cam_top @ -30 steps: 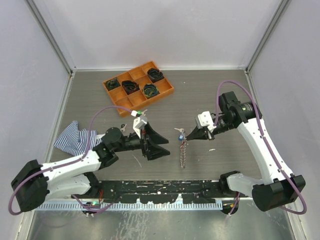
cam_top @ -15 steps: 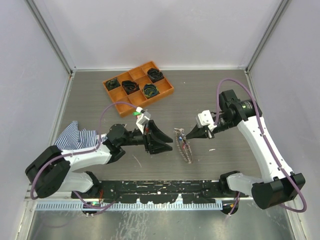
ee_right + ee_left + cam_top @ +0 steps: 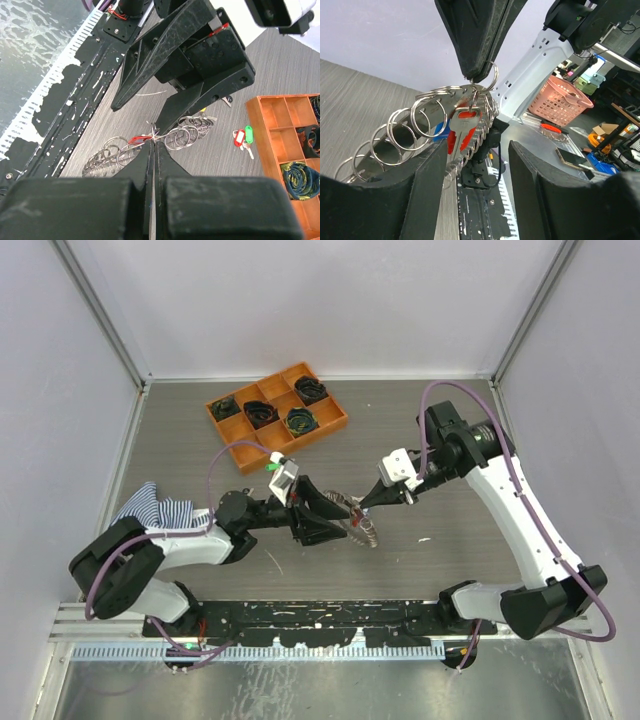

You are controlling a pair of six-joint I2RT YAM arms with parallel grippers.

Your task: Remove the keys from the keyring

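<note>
We judge the step in hand as working one key off the keyring (image 3: pixel 462 92), w/ both arms meeting mid-table (image 3: pixel 450 440). The right end effector (image 3: pixel 362 506) is pressed together on the keyring, pinching one wire loop at its tips. The chain of loops sags from that pinch; whether its low end touches the table, we can't tell. The left end effector (image 3: pixel 343 524) is spread, one finger each side of the hanging chain, not clamped on anything we can see. In the left wrist view a red-tagged key (image 3: pixel 462 131) hangs right btwn those fingers, just below the right's pinch.

How we'd do it well: close the left on the key's head or tag, not on the loops beside it. They crowd close & a mixed grab would likely jam. The right's pinch is the anchor & needs to be firm, since thin wire can slip or twist btwn flat pads. Then we'd slide the key along the coil toward its split end, turning w/ the wire rather than pulling straight off. Short, slow moves.

Two loose keys (image 3: pixel 248 134), red & green tags, lie on the table near the tray (image 3: pixel 260 120), so we judge the job partly done.
</note>
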